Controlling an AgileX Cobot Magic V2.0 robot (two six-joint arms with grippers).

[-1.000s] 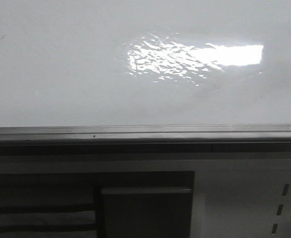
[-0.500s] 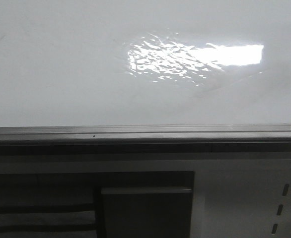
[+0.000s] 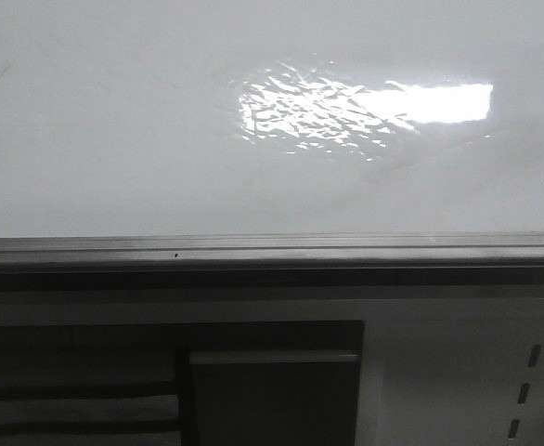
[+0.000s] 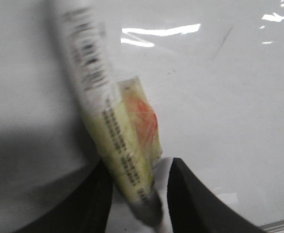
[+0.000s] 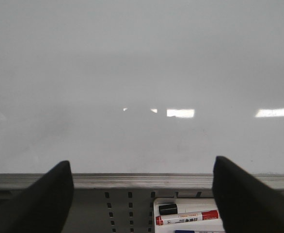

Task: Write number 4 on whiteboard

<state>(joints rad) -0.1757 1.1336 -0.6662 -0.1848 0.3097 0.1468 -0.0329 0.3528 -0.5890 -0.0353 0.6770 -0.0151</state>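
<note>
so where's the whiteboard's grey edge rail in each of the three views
Front view: the grey edge rail runs the full width just below the middle, under the whiteboard.
Left wrist view: only a short sliver of rail at the lower right corner.
Right wrist view: the rail spans between the two dark jaws.
Shared landmark: the glossy white board surface with its bright light reflection.

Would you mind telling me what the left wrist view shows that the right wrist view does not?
Only the left wrist view shows the left gripper closing on a blurred marker. Only the right wrist view shows the open, empty right gripper, a perforated panel, and a tray holding a red-labelled marker. Both show the whiteboard with light reflections and its grey edge rail; no number 4 is visible in either.
</note>
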